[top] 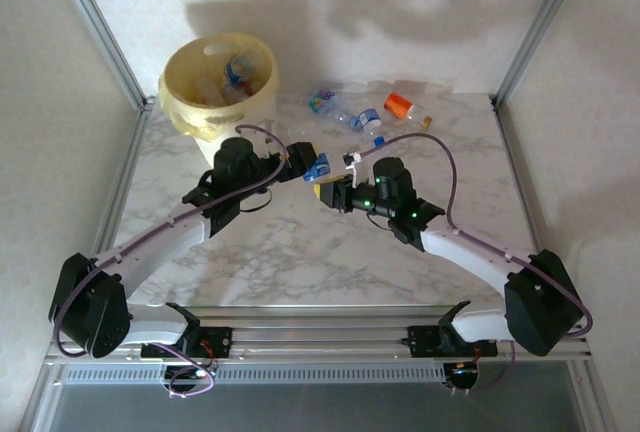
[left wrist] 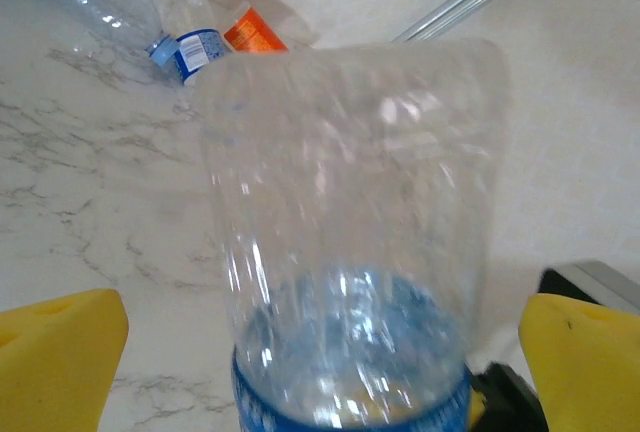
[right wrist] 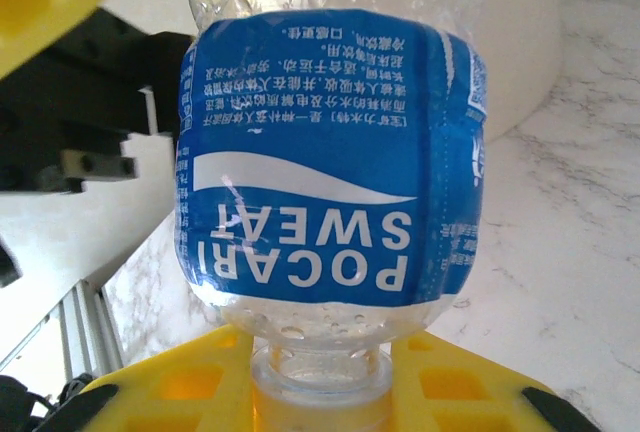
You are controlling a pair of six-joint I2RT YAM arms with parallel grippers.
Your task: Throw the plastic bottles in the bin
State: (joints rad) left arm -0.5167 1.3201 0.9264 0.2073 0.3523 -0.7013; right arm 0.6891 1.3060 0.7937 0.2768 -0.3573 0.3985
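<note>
A clear plastic bottle with a blue Pocari Sweat label (right wrist: 330, 182) is held above the table's middle. My right gripper (right wrist: 320, 387) is shut on its neck, the yellow fingers pressed either side. In the top view the right gripper (top: 330, 192) sits just right of the bottle (top: 318, 165). My left gripper (left wrist: 320, 362) is open, and the bottle's body (left wrist: 350, 252) lies between its wide-apart yellow fingers (left wrist: 60, 357) with gaps on both sides. The pale-yellow bin (top: 175, 77) stands at the back left, behind the left gripper (top: 300, 160), with bottles inside (top: 235, 74).
Loose bottles lie at the back of the marble table: a clear one with a colourful label (top: 340, 107), an orange-labelled one (top: 400, 105) and a small one with a blue-and-white label. The left wrist view shows the clear one (left wrist: 100, 2) and the orange one (left wrist: 255, 32). Metal frame posts (top: 100, 27) flank the table.
</note>
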